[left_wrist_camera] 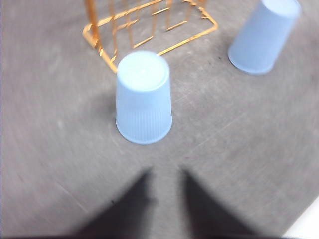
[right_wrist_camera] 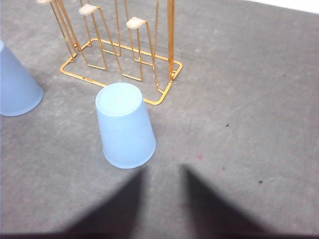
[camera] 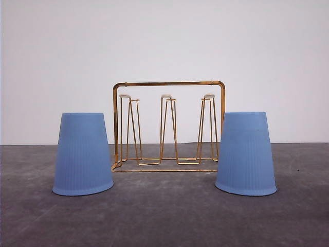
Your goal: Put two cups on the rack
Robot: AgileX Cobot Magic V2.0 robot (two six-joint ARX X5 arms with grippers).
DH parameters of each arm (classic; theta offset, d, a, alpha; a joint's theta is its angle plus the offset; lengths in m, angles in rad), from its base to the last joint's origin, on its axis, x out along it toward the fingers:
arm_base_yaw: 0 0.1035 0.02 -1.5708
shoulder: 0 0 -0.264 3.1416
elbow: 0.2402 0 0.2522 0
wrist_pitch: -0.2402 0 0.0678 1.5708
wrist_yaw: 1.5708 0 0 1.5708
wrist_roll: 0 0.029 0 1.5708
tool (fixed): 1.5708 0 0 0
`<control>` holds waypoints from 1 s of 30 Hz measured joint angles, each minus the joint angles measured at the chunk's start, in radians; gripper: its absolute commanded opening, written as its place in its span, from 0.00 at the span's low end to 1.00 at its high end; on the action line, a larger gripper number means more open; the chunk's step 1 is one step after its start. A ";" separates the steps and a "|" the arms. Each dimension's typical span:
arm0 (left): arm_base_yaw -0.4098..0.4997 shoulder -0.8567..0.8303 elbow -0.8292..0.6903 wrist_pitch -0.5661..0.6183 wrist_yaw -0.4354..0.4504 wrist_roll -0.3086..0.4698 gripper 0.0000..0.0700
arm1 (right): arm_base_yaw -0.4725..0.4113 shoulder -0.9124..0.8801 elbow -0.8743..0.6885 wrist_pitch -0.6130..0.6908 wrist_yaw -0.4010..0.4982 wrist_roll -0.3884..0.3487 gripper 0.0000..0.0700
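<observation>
Two light-blue ribbed cups stand upside down on the dark table, apart from the rack. The left cup (camera: 83, 154) is at the rack's front left, the right cup (camera: 245, 154) at its front right. The gold wire rack (camera: 168, 83) stands between and behind them, its white-tipped pegs bare. In the left wrist view my left gripper (left_wrist_camera: 167, 174) is open, short of the left cup (left_wrist_camera: 143, 99), with the rack (left_wrist_camera: 88, 32) and the other cup (left_wrist_camera: 264, 35) beyond. In the right wrist view my right gripper (right_wrist_camera: 163, 169) is open, well short of the right cup (right_wrist_camera: 124, 127), away from the rack (right_wrist_camera: 171, 35).
The grey table (camera: 164, 216) reaches back to a plain white wall (camera: 164, 41). In the right wrist view the left cup (right_wrist_camera: 15, 84) sits at the picture's edge. A pale table edge (left_wrist_camera: 306, 224) shows in the left wrist view.
</observation>
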 measured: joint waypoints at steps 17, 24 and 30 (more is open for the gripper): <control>-0.015 0.251 0.000 0.287 0.002 -0.166 0.86 | 0.000 0.000 0.000 0.022 0.000 -0.007 0.67; -0.058 0.464 0.000 0.494 -0.001 -0.186 0.86 | 0.000 0.000 0.000 0.022 0.000 -0.007 0.67; -0.094 0.657 0.001 0.621 -0.055 -0.186 0.86 | 0.000 0.000 0.000 0.032 0.000 -0.005 0.67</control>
